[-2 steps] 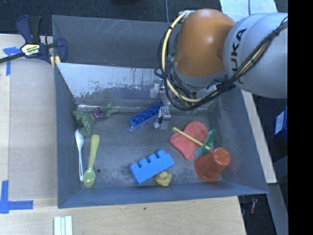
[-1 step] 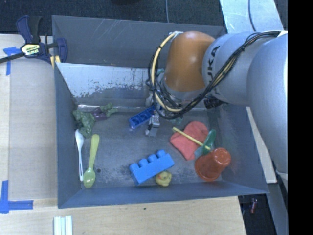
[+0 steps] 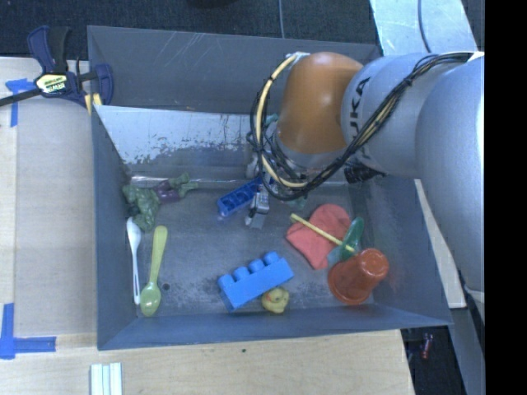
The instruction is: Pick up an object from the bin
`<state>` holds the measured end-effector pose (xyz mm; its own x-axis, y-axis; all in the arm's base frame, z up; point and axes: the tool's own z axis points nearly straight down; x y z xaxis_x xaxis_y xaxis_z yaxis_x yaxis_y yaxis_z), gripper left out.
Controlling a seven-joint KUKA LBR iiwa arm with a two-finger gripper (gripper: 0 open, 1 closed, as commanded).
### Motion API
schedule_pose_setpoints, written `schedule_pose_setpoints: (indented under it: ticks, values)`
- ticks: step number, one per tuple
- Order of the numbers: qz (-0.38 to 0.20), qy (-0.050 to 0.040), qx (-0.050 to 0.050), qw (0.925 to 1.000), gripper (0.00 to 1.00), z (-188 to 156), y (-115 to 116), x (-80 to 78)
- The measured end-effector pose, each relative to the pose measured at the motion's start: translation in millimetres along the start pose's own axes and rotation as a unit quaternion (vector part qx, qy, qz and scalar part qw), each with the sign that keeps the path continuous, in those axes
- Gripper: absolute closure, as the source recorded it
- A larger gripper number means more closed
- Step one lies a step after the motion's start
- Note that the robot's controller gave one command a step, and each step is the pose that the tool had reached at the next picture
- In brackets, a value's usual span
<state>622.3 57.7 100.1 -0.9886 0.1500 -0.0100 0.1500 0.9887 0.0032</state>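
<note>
While the gripper (image 3: 258, 207) sits low beside a small blue toy (image 3: 238, 197) at the back of the bin (image 3: 111, 245), nothing looks lifted yet; whether it is apart or together cannot be told.

robot lab: arm (image 3: 428, 113) over bin (image 3: 109, 253)

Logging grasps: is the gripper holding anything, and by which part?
Cannot tell. The gripper sits against the right end of a small dark-blue piece near the bin back wall, but no hold shows.
</note>
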Motion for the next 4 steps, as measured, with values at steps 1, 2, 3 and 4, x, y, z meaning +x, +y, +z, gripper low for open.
schedule_pose_setpoints:
  ticks: [1, 2, 3, 4]
  values:
    - [0.003, 0.0042, 0.001, 1.0000, 0.00, 0, -13, 2.6]
    - [-0.027, 0.0019, 0.000, 0.9996, 0.00, 30, -21, -8.4]
    - [-0.068, -0.0002, 0.000, 0.9977, 1.00, 27, 5, -1.9]
    - [-0.068, -0.0002, 0.000, 0.9977, 1.00, 27, 5, -1.8]
